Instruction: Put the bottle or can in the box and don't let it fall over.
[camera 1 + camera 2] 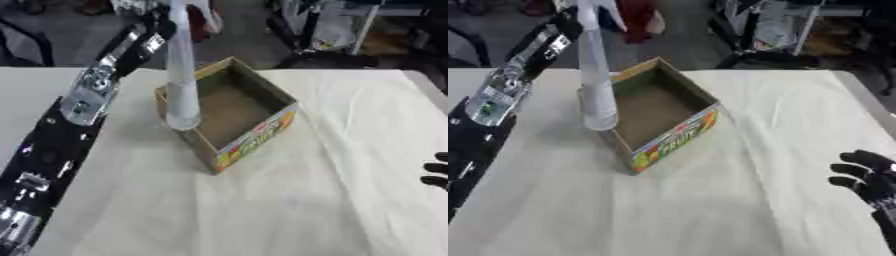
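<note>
Left hand [157, 25]: up at the top of frame, at the bottle's upper end; its fingers blur into the dark background there, so I cannot tell how they are set, only that the hand meets the bottle.
Bottle [182, 85]: tall, pale and see-through, seen lengthwise with its base pointing down; the base shows over the box's near-left wall. Whether it touches the wall I cannot tell.
Box [262, 127]: open cardboard, turned cornerwise on the white cloth [332, 190], bright fruit print on the near-right side, brown floor bare.
Right hand [868, 180]: held up at the right edge, fingers straight and spread, holding nothing, well apart from the box.
Views: the right eye shows that hand with its palm; the left eye catches only dark fingertips at the edge.
</note>
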You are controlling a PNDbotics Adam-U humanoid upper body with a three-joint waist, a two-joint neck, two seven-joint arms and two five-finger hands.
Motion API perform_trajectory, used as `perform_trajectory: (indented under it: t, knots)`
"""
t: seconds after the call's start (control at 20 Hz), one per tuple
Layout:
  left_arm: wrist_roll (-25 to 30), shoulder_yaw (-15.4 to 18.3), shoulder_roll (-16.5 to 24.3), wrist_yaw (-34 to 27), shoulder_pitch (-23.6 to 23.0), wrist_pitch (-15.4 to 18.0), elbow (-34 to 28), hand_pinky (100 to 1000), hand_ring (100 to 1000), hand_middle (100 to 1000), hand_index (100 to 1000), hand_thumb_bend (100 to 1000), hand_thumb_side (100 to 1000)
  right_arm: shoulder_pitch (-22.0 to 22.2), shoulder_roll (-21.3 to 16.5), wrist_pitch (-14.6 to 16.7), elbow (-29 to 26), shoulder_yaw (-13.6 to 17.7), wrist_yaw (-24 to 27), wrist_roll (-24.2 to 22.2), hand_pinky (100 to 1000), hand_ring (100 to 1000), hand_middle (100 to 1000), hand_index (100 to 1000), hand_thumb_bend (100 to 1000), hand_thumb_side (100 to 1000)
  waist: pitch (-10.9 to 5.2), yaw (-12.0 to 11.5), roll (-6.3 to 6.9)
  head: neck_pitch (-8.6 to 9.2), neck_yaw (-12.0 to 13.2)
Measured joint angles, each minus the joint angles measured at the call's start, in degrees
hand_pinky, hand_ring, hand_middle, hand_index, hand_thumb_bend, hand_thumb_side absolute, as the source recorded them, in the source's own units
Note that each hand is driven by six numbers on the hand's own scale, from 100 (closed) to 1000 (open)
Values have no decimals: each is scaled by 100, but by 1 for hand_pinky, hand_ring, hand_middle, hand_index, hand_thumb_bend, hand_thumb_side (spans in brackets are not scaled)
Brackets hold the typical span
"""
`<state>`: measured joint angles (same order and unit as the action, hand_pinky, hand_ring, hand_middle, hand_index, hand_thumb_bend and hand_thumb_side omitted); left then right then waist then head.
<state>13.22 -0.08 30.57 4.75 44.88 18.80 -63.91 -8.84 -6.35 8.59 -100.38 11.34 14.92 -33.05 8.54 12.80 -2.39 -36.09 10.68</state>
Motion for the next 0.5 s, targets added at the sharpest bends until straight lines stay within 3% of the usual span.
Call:
perform_trajectory:
  t: [0.1, 0.5]
  knots:
    - [-148, 245, 216, -179, -270, -154, 84, 777, 1000, 955, 1000, 481, 996, 40, -8, 9, 5, 29, -11, 23, 756, 794, 783, 835, 100, 470, -15, -81, 6, 1, -47]
    - [-789, 1296, 971, -859, -1340, -615, -41, 766, 1000, 944, 1000, 518, 984, 134, -64, 68, 16, 162, -113, 127, 756, 794, 783, 834, 100, 470, -15, -299, 35, 50, -154]
